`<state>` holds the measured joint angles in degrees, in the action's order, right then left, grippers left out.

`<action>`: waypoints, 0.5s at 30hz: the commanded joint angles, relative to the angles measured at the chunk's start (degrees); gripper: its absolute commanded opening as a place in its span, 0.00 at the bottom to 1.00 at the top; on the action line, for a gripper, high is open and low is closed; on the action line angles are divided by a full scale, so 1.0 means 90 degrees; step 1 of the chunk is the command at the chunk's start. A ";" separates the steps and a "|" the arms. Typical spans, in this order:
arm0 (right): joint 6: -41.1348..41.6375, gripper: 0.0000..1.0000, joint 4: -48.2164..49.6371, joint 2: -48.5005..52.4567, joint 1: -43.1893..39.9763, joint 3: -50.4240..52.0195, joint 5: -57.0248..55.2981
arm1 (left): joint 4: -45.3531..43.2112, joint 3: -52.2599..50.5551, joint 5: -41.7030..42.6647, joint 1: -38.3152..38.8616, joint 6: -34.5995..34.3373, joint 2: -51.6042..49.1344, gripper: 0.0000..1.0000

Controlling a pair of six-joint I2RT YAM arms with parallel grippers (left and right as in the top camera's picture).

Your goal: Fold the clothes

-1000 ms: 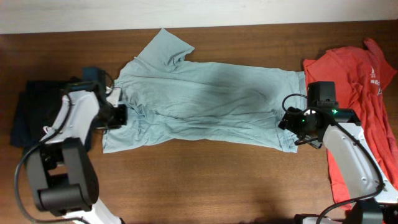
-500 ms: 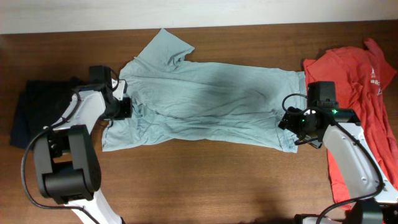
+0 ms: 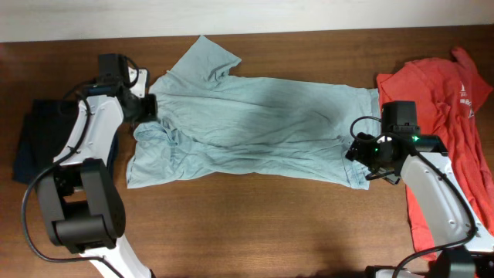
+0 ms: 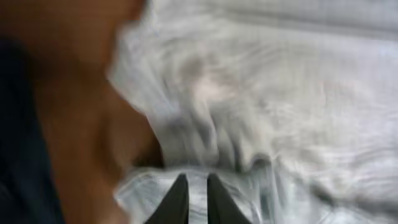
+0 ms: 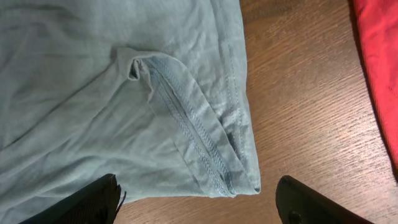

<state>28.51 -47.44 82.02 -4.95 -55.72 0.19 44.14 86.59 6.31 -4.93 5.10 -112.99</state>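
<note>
Since a second ago the left gripper (image 3: pixel 147 108) has travelled up along the left edge of the pale grey-blue cotton T-shirt (image 3: pixel 255 123), from beside its lower sleeve to its upper shoulder corner, and the cloth there has bunched. The right arm has not shifted.

That pale grey-blue cotton T-shirt lies spread sideways across the middle of the brown wooden table (image 3: pixel 255 224), one short sleeve pointing to the far edge, its hem at the right.

In the left wrist view, which is blurred, the left gripper (image 4: pixel 194 200) has its dark fingers (image 4: pixel 177 202) drawn almost together with nothing pinched between them, the pale cloth (image 4: pixel 280 112) lying beyond.

The right gripper (image 3: pixel 361 150) sits at the lower hem corner of the grey-blue shirt. Its wrist view shows the fingers (image 5: pixel 93 202) spread wide apart, gripping nothing, with the stitched hem corner (image 5: pixel 205 143) lying flat on the wood (image 5: pixel 298 93) between and ahead of them.

A red-orange T-shirt with small white print (image 3: pixel 444 100) lies right of the grey-blue shirt's hem, just apart from it; its edge shows in the right wrist view (image 5: pixel 379 62). A dark navy garment (image 3: pixel 35 139) lies left of the grey-blue shirt, beneath the left arm.
</note>
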 commanded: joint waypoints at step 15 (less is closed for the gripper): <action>0.0022 0.86 -0.0044 0.0012 -0.0036 -0.0078 -0.0102 | 0.0000 -0.1209 0.0066 0.0607 0.1117 -0.0063 0.01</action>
<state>28.49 -47.79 82.04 -4.95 -55.72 0.19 44.82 77.82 8.54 -0.12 13.02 -113.01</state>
